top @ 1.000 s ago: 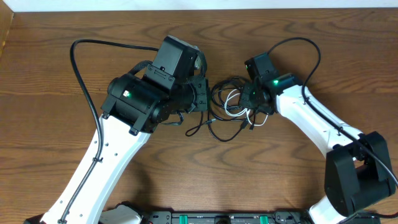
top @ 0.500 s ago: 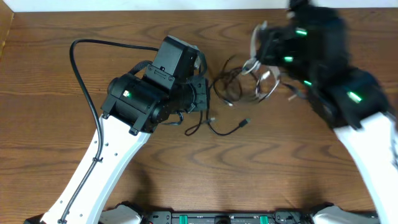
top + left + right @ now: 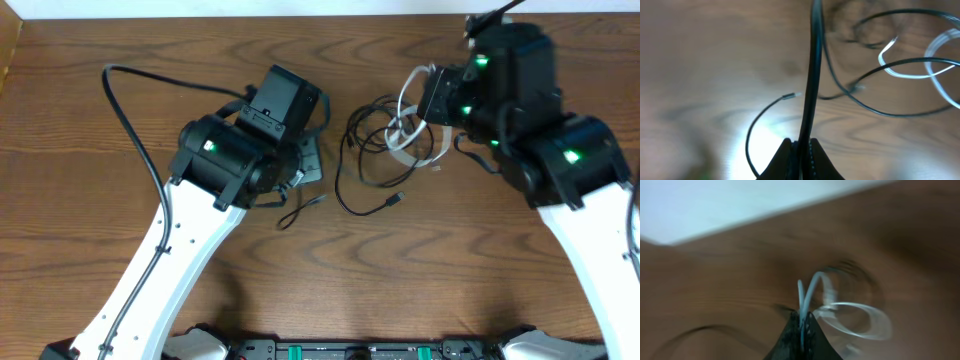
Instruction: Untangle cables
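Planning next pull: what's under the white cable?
Bare table, and black cables crossing the white cable; layering unclear. One stretch is pinched in the right gripper, hidden overhead.

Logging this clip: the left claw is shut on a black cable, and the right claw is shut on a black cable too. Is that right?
Not quite. The right claw is shut on a white cable, not a black one; the right wrist view shows the white strand rising from between its fingers. The rest holds: the left claw is shut on a black cable.
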Action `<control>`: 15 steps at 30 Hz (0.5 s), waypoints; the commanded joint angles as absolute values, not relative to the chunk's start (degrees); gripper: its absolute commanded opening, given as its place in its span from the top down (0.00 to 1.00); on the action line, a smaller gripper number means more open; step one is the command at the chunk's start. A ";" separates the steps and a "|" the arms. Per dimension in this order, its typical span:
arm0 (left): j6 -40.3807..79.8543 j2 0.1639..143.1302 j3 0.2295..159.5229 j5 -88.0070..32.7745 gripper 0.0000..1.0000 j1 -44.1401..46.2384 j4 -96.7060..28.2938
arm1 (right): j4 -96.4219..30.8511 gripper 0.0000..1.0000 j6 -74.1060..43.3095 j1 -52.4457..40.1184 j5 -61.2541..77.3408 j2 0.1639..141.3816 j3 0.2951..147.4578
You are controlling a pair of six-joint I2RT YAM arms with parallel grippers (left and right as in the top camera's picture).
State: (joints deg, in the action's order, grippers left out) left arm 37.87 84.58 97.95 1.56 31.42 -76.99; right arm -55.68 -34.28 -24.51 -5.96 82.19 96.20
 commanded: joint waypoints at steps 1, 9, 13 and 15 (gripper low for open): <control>46.15 84.84 98.04 11.68 0.92 29.52 -80.38 | -61.25 0.98 -37.34 -24.47 -26.48 86.00 95.88; 46.59 84.09 98.04 8.19 0.92 17.52 -82.94 | -74.00 0.99 -43.64 -21.52 -34.02 98.19 95.88; 46.59 84.01 98.04 4.03 0.92 9.61 -85.19 | -76.12 0.99 -45.89 -19.77 -33.95 102.48 95.88; 46.57 84.01 98.04 3.88 0.93 6.09 -86.63 | -76.82 0.99 -48.01 -18.96 -33.19 103.09 95.90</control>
State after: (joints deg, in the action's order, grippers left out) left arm 45.47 84.79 97.95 5.10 9.78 -85.38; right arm -76.14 -43.62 -20.23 -30.48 102.80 95.88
